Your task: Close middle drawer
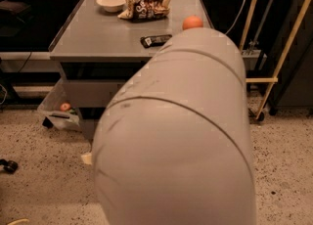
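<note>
- Behind the robot arm [181, 131] the gripper is hidden; whether it is open or closed, I cannot tell.
- Near it, the middle drawer is covered too, so progress cannot be judged.

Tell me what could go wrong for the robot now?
1. The big arm hides most of the drawers, and the pincer is out of view, so it might push the wrong one instead of the middle drawer.
2. The arm looks close to the orange on the table; a swing might knock it off.
3. A clear bin sits on the floor beside the cabinet; the base might bump it.
</note>
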Available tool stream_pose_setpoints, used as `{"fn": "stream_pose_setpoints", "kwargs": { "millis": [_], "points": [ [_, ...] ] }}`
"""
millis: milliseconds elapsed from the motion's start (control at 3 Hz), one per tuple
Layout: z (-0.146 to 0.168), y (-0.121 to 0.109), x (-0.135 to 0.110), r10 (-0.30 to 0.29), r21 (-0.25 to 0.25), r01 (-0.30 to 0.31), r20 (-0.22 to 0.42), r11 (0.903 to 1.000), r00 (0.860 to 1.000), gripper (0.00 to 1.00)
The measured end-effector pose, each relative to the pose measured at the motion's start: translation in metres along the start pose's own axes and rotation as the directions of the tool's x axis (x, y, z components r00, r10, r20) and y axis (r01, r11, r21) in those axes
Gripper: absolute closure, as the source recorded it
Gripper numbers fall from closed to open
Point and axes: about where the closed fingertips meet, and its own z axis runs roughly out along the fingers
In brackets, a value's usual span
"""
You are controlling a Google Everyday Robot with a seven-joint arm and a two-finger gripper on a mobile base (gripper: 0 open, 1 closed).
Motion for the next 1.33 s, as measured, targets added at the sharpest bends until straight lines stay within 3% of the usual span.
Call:
{"fn": "stream_pose_setpoints", "kwargs": {
  "millis": [333,667,1000,1333],
  "points": [
    [0.000,0.000,0.000,0.000,0.001,0.000,0.000,1.0000,1.000,0.00],
    [-0.009,-0.047,0.001,0.083,0.065,-0.084,0.018,0.9943,0.996,0.00],
    [-0.048,-0.122,0.010,0.212,0.143,-0.226,0.104,0.9635,0.972,0.00],
    [-0.105,-0.188,0.034,0.339,0.217,-0.387,0.228,0.8965,0.913,0.00]
  ]
}}
